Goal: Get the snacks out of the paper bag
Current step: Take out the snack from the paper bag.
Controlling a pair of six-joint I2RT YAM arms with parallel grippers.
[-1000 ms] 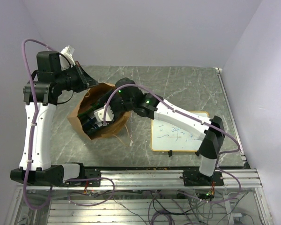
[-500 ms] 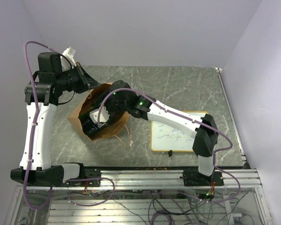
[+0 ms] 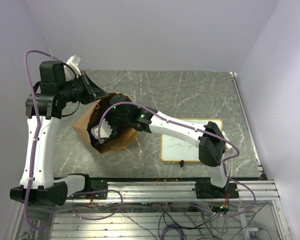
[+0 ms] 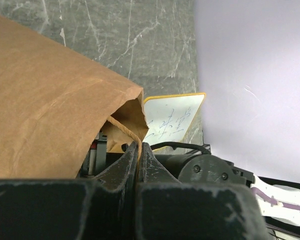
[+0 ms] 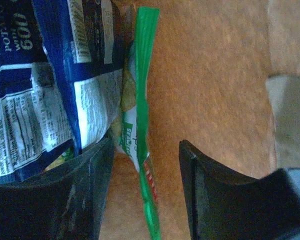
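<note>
**Paper bag** (image 3: 84,126): brown, standing on the left part of the table (image 3: 190,90) with its mouth turned up. A thin string handle (image 3: 134,149) is seen trailing from its near-right edge. In the left wrist view the bag (image 4: 50,105) is shown only from outside, as a broad creased wall, and its contents are hidden.

**Left gripper** (image 3: 94,95): placed at the far rim of the bag. From above, the fingers are seen to be shut. In the left wrist view the gripper (image 4: 138,152) is seen with both fingers pressed together on a string handle of the bag, the cord pinched between them.

**Right gripper** (image 3: 100,134): lowered into the bag's mouth, with the right arm (image 3: 180,129) stretched across from the near right. From above, the fingers are hidden by the bag. In the right wrist view the gripper (image 5: 146,146) is seen with its jaws apart, against the orange-brown paper inside.

**Snacks**: all inside the bag, and not to be told apart from above. They are shown in the right wrist view alone.
- A green packet (image 5: 141,110) is seen edge-on, its sealed seam running down between the two fingers. A gap is left on the frame's right side.
- A blue packet (image 5: 45,75) with white printed panels is seen lying against it on the left.

**Whiteboard** (image 3: 182,150): orange-framed, laid flat at the near right of the table and partly covered by the right arm. In the left wrist view the whiteboard (image 4: 170,117) is glimpsed beyond the bag's rim.
</note>
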